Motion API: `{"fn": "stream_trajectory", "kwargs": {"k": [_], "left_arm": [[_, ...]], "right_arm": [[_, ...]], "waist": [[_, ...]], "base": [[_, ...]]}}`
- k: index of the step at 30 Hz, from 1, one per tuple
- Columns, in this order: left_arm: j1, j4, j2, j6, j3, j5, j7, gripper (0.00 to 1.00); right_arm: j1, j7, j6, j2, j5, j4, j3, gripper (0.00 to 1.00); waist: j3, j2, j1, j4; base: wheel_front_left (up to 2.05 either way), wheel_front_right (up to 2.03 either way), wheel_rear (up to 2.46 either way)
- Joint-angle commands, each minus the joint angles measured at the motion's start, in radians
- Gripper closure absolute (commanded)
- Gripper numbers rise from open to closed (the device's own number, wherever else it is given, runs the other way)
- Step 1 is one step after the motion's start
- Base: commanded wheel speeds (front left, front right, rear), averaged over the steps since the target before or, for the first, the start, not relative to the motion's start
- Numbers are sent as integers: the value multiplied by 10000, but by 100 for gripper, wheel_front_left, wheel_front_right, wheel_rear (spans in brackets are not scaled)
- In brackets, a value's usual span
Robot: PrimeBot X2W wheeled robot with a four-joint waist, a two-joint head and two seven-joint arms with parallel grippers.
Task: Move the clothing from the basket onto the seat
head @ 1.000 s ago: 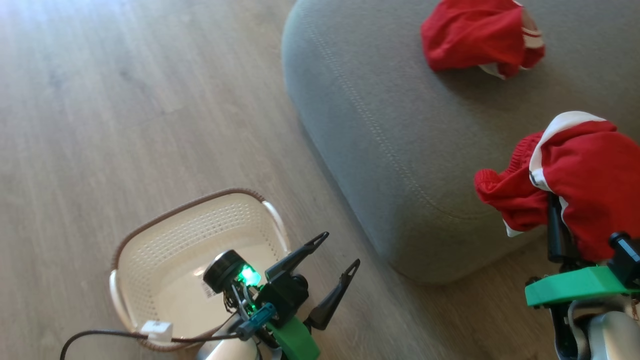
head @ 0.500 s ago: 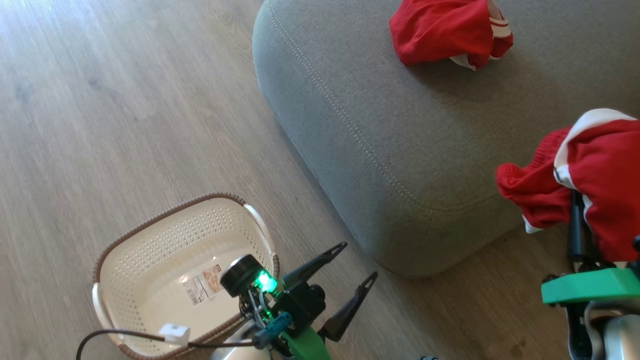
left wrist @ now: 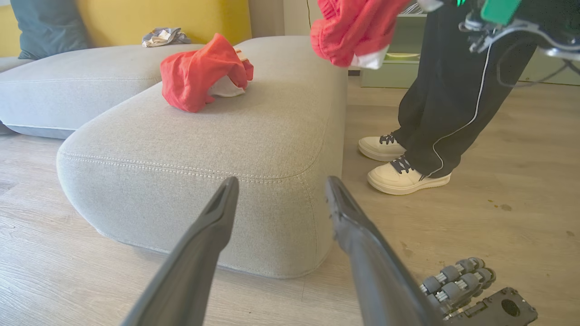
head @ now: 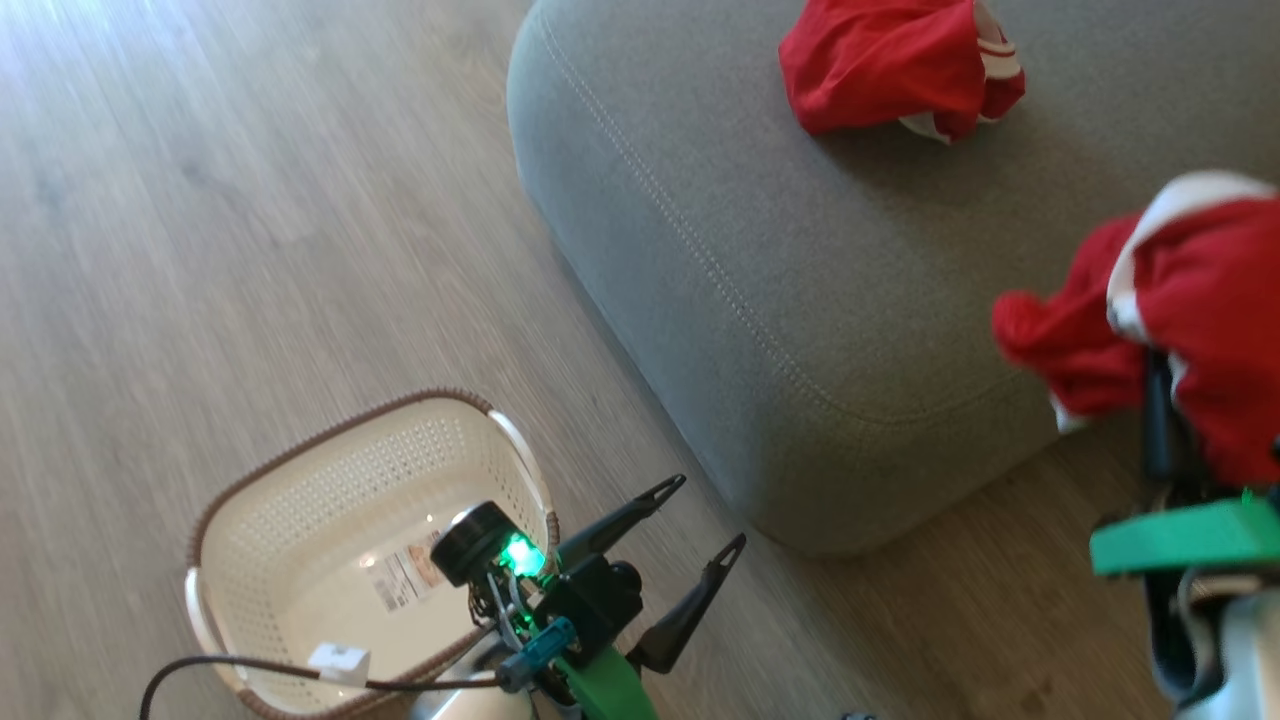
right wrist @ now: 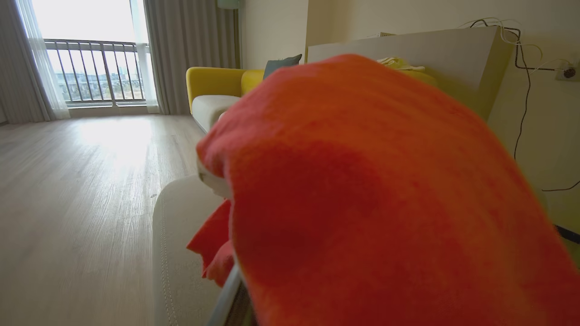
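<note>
The paper label (head: 405, 575) on the bottom of the basket (head: 330, 470) carries some print, but it is too small to read. The basket stands on the wooden floor (head: 200, 250), near the rounded corner of the seat (head: 800, 280). One red garment (head: 880, 65) lies crumpled on top of the seat. The second red garment (head: 1200, 330), with a white band, hangs over my right gripper (head: 1158, 430) above the near edge of the seat. My fingers clench it. My left gripper (head: 706, 512) hovers over the floor between basket and seat, fingers spread apart, holding nothing, pointing toward the seat.
</note>
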Motion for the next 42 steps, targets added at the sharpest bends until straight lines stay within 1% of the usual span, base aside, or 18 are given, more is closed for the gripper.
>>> {"fn": "stream_trajectory", "kwargs": {"k": [1,4,9,17,21,25,28,31,36,38,39,42], "left_arm": [[-175,-367,62,20,369,80,-49,0],[-314,-457,423,17,285,374,-49,0],[-535,-573,1037,7,46,555,-49,0],[-961,-877,1805,-3,-342,592,-49,0],[-1154,-1082,2147,-5,-451,600,-49,0],[-1305,-1194,2401,-6,-537,568,-49,0],[-1367,-1275,2478,25,-590,528,-49,0],[-1358,-1388,2496,183,-502,425,-49,0],[-1418,-1513,2601,199,-610,425,-49,0],[-1473,-1551,2624,203,-647,419,-49,0],[-1473,-1551,2624,203,-647,419,-49,0],[-1570,-1585,2618,200,-728,407,-49,0]], "right_arm": [[-588,-65,-2,-272,-16,-345,212,100],[-1341,-65,-2,-447,-62,-504,148,100],[-2807,-65,-2,-652,-18,-502,116,100],[-5165,-65,-2,-1201,-26,-185,5,100],[-6328,-65,-2,-1501,-68,257,46,100],[-7512,-65,-2,-1895,113,1167,-12,100],[-8160,-65,-2,-2071,199,1968,-220,100],[-8914,-65,-2,-2310,353,3012,-425,100],[-10036,-65,-2,-2778,545,4907,-757,100],[-10457,-65,-2,-2850,692,5754,-1064,100],[-10457,-65,-2,-2850,692,5754,-1064,100],[-10939,-65,-2,-2926,653,7032,-1396,100]], "waist": [[190,0,0,-19],[766,0,0,73],[1672,0,0,225],[2913,0,0,641],[3548,0,0,823],[4050,0,0,1001],[4328,0,0,1191],[4593,0,0,1376],[4915,0,0,1724],[5055,0,0,1844],[5055,0,0,1844],[5210,0,0,2053]], "base": [[0,0,0],[0,0,0],[0,0,0],[0,0,0],[0,0,0],[0,0,0],[0,0,0],[0,0,0],[0,0,0],[0,0,0],[0,0,0],[0,0,0]]}}
